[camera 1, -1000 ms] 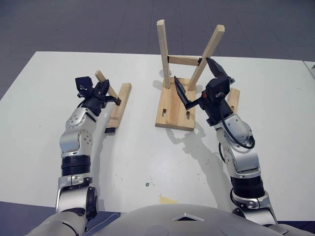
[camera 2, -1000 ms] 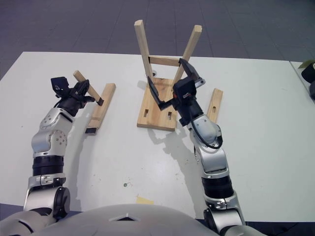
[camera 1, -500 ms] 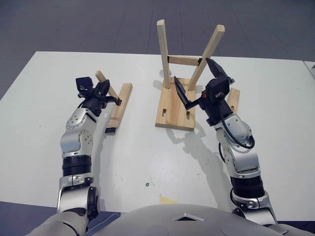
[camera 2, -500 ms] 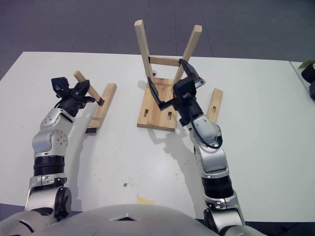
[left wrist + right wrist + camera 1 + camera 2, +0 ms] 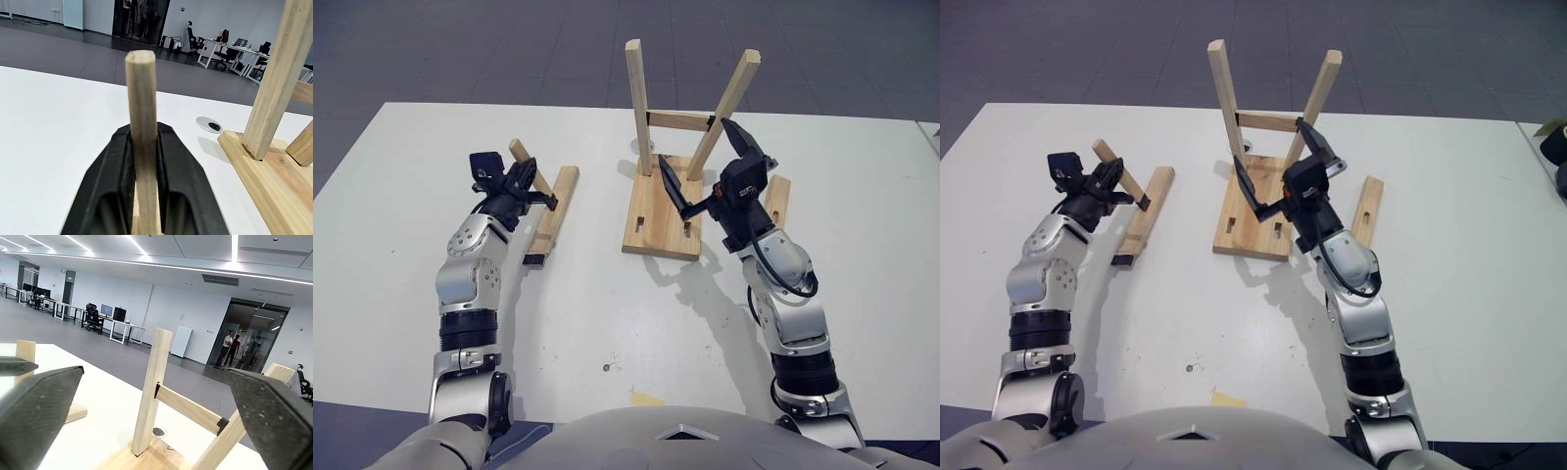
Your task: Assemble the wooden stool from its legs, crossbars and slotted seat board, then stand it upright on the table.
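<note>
Left fingers point(image 5: 110, 191) pinch stick point(image 5: 142, 122) | right fingers point(image 5: 39, 406) splayed, leg point(image 5: 729, 103) apparently between

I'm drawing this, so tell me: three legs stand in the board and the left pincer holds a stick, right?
No, two legs stand in the board, not three; the left eye view shows it. The left pincer does hold a stick.

white table point(image 5: 607, 313), slotted seat board point(image 5: 656, 223) flat on it, left leg piece point(image 5: 553, 204), right leg piece point(image 5: 1367, 208)
</note>
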